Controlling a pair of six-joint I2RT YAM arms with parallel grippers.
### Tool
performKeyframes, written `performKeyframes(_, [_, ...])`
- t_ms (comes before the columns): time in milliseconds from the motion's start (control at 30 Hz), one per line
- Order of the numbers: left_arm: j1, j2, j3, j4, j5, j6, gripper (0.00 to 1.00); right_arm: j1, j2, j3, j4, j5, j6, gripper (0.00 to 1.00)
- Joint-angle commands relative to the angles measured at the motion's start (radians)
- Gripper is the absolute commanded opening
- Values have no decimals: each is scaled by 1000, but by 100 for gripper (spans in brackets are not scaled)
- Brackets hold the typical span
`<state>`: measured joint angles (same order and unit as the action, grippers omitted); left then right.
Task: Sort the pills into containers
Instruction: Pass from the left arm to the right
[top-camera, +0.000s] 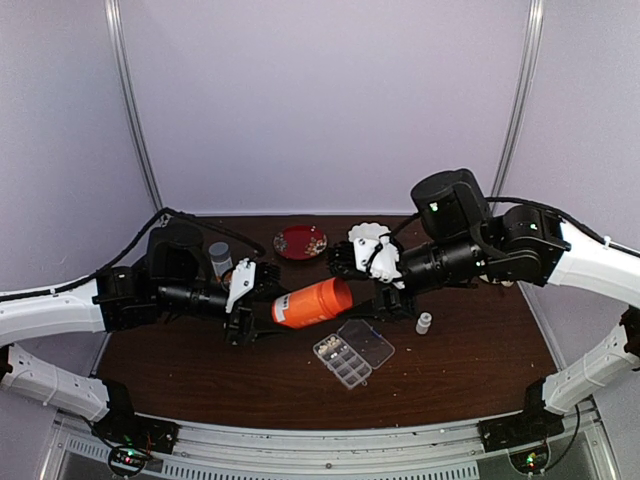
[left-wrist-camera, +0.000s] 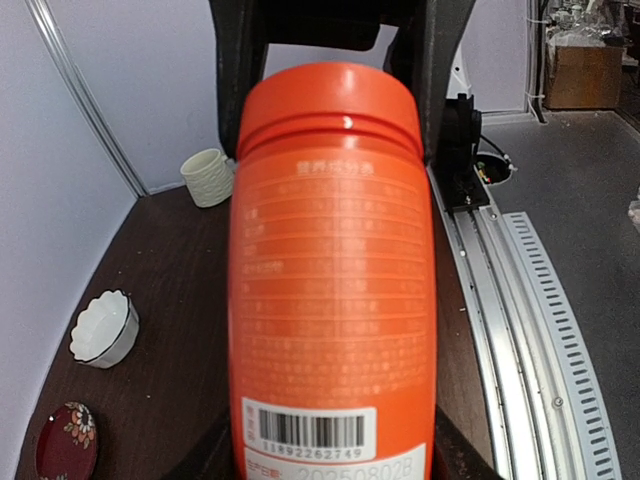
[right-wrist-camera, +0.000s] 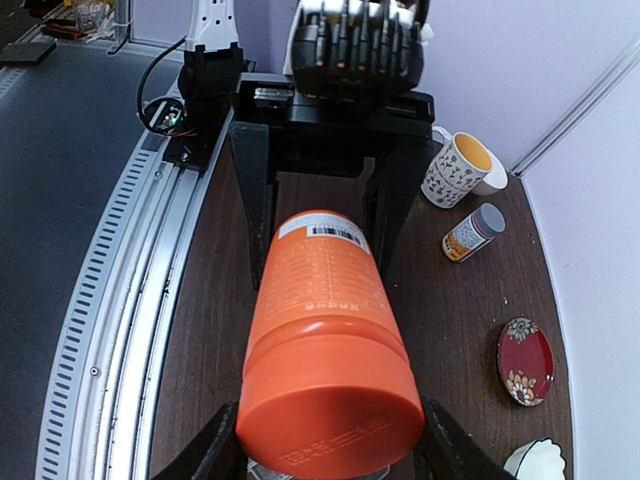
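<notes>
The pill box lies on the table near the front middle, its clear lid folded open. Pale specks in the cells at its left end may be pills; they are too small for us to confirm. No gripper is at the box.

Just behind and above it, the orange bottle is held off the table, lying nearly level between the two arms. The left gripper is clamped across its base end, a finger on each side of the barcode label. We judge this grip is meant to brace the bottle against twisting.

The right gripper faces it from the other end, with a finger on each side of the cap. We cannot tell whether these fingers press on the cap yet. The arrangement suggests the cap is to be unscrewed so that the pills can be got out.

A small white bottle stands to the right of the box. A red dish and a white scalloped bowl sit at the back.
</notes>
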<state>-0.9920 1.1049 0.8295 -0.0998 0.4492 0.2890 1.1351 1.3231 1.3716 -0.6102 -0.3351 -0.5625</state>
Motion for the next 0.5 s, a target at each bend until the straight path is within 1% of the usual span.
performKeyframes(0, [-5,-8,25,47,15,-6,0,9,11,6,67,20,127,46])
performKeyframes(100, [-4,-10,26,44,-6,-2,0,12,13,18,82,8,264,38])
performKeyframes(133, [-5,-12,25,44,-13,0,0,13,18,22,81,15,347,36])
performKeyframes(167, [-4,-15,24,44,-24,3,0,13,20,29,76,25,396,33])
performKeyframes(233, [-5,-14,25,40,-46,11,0,13,36,43,59,54,568,29])
performKeyframes(333, [-4,-11,29,32,-83,20,0,15,62,62,10,46,764,24])
performKeyframes(367, [-4,-9,31,31,-91,25,0,17,65,54,12,45,828,21])
performKeyframes(467, [-5,5,36,33,-120,37,0,19,63,9,66,47,1010,18])
